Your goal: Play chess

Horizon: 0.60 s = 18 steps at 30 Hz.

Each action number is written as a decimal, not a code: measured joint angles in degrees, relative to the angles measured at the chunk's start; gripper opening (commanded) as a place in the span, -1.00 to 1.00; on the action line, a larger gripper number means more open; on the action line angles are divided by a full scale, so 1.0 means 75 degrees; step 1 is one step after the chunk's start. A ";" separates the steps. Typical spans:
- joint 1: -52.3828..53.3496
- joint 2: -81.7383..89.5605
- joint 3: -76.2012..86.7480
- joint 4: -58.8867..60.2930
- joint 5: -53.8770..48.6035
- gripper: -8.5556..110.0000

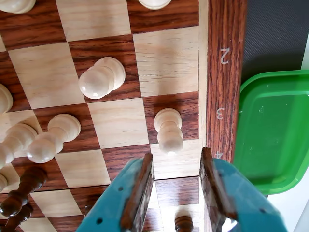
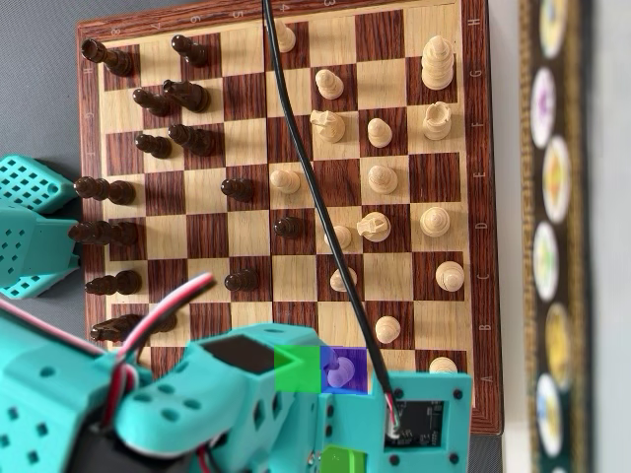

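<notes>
A: Grey matting shows beyond the wooden chessboard (image 2: 485, 197) in both views, and the game looks well under way. Why are the pieces so scattered?

B: My guess is a middlegame. Going left to right in the overhead view, the dark pieces (image 2: 187, 94) crowd the left files, then light pieces (image 2: 382, 177) spread across the middle and right.

A: And up close?

B: From the left of the wrist view, light pawns (image 1: 48, 140) lean together, another light pawn (image 1: 101, 77) stands on a dark square, then one light pawn (image 1: 168, 130) sits alone by the board's edge.

A: Is that the one being reached for?

B: Probably. The gripper (image 1: 176, 181) hovers just below it in that view, jaws spread wide with nothing between them, lined up roughly with the pawn.

A: What's the green thing?

B: A green plastic lid or tray (image 1: 275, 130) lies off the board to the right, perhaps for captured pieces.

A: Any writing?

B: Rank numerals on the border: a 2 and a 3 read clearly, seen upside down, and a third is half hidden by the jaw
</notes>
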 measured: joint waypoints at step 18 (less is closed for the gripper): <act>0.0012 -0.0633 -0.0211 0.0000 0.0012 -0.61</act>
